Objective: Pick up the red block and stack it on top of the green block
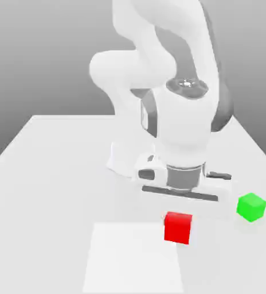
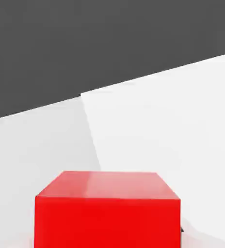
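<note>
Above the white worktop (image 1: 55,172), the arm (image 1: 175,115) carries the red block (image 1: 178,227), its fingers clenched on it. The carry looks under way; next, centre it over the green block (image 1: 251,207), near on the exterior view's right, then lower.

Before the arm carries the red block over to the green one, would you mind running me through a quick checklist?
1. End effector shut on red block: ok; the hand view has the block close up beneath the hand.
2. Red block off the table: cannot tell.
3. Green block top bare: ok.
4. Green block upright, flat on table: ok.
5. Path toward exterior view's right unobstructed: ok.
6. Block square in the grip: cannot tell.
</note>
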Robot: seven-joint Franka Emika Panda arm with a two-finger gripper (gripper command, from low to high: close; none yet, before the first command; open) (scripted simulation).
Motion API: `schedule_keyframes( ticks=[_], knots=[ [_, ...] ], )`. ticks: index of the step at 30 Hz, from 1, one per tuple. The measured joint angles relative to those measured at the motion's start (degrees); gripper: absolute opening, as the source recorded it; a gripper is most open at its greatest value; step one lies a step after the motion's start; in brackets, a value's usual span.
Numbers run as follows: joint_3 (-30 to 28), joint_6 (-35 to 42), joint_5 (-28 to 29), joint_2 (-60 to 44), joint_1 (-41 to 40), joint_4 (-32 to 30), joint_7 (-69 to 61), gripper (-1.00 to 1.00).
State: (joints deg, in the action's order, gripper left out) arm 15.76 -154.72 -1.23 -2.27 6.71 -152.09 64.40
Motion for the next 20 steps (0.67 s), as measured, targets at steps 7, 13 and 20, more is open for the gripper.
schedule_keyframes(
  ticks=[7, 13, 20],
  knots=[
    [7.19, 2.12, -1.94, 4.26, 15.71, -2.06, -16.75, -1.0],
    [8.1, -1.44, 3.18, 0.82, 21.14, -2.6, -19.59, -1.0],
    [4.0, -8.17, 12.16, -7.09, 23.36, -2.23, -13.26, 1.0]
  ],
)
